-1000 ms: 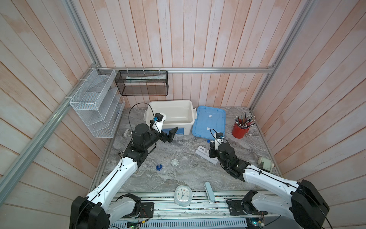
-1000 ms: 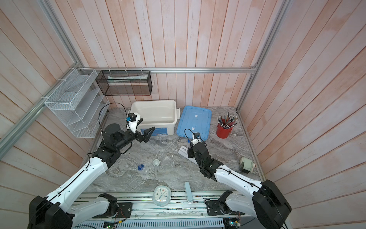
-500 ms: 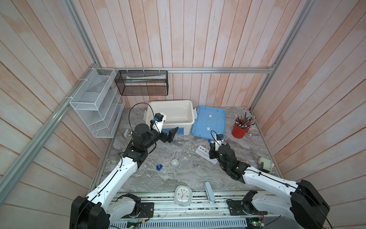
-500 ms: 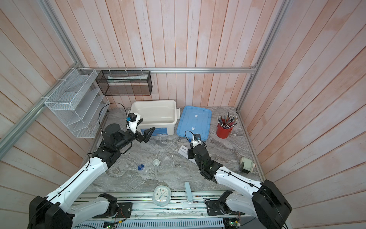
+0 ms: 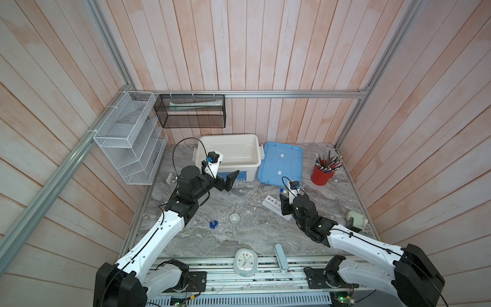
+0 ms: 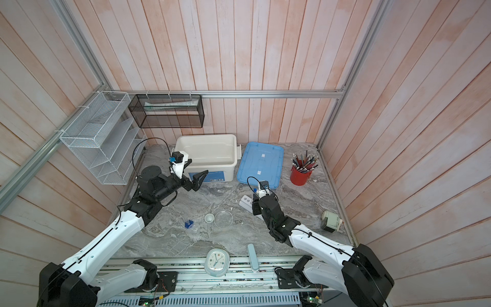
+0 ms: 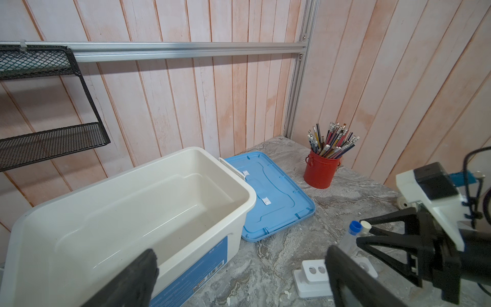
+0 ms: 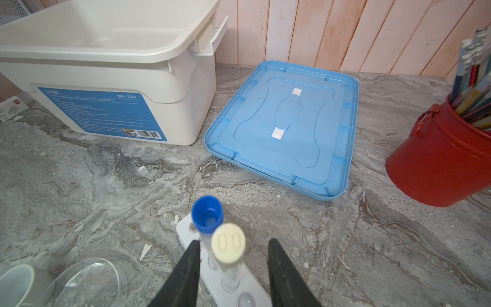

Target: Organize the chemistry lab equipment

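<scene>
Two thin clear tubes stand upright side by side in the white six-hole rack [image 8: 249, 281], one blue-capped [image 8: 207, 214] and one white-capped [image 8: 229, 246]. My right gripper [image 8: 234, 241] is open and straddles the white-capped tube, with a gap on each side. In both top views the rack [image 5: 271, 202] lies right of centre. The clear petri dish [image 5: 248, 218], small white dish [image 5: 234, 218] and blue-hexagon-based vessel [image 5: 214, 224] sit mid-table. My left gripper [image 5: 225, 180] hangs wide open and empty, above the table in front of the bin.
A white bin [image 5: 228, 141] stands at the back with its blue lid [image 5: 280, 164] flat beside it. The red cup of pens [image 5: 322, 174] is back right. A round clock [image 5: 245, 261], a pale case [image 5: 280, 256] and a small white device [image 5: 356, 220] lie near the table's edges.
My right gripper's jaws have spread apart around the white-capped tube, which stands in the rack. The left arm has not moved.
</scene>
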{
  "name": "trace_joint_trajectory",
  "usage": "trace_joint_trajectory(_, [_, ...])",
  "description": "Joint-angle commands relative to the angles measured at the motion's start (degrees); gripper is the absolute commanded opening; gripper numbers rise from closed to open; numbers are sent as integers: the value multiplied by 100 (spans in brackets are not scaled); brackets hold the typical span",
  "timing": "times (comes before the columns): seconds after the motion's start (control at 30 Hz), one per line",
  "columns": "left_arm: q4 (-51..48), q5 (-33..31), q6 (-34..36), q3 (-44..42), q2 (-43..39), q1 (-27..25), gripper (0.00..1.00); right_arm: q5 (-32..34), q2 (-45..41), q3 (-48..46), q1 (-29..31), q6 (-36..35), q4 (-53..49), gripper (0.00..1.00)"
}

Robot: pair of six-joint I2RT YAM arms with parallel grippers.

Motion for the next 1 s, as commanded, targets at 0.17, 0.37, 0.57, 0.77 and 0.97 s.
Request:
trace_joint_trajectory(0.17, [-45, 61, -46, -20, -94, 98, 100, 13, -704, 546, 57, -145, -468, 45])
trace_joint_trajectory(0.37, [-96, -45, -286, 99, -137, 222, 100, -129, -819, 1158, 57, -324, -912, 45])
trace_joint_trajectory(0.57, [-368, -72, -1041, 468, -36, 722, 100, -323, -175, 2390, 57, -691, -1610, 47])
trace_joint_trajectory(0.77, [-807, 129, -2177, 681, 144, 1689, 100, -436, 1020, 3998, 40, -914, -2436, 50])
trace_joint_trajectory(0.97, [-1440, 11, -2486, 879, 363, 2286, 98, -765, 2276, 5135, -205, -705, -2690, 51])
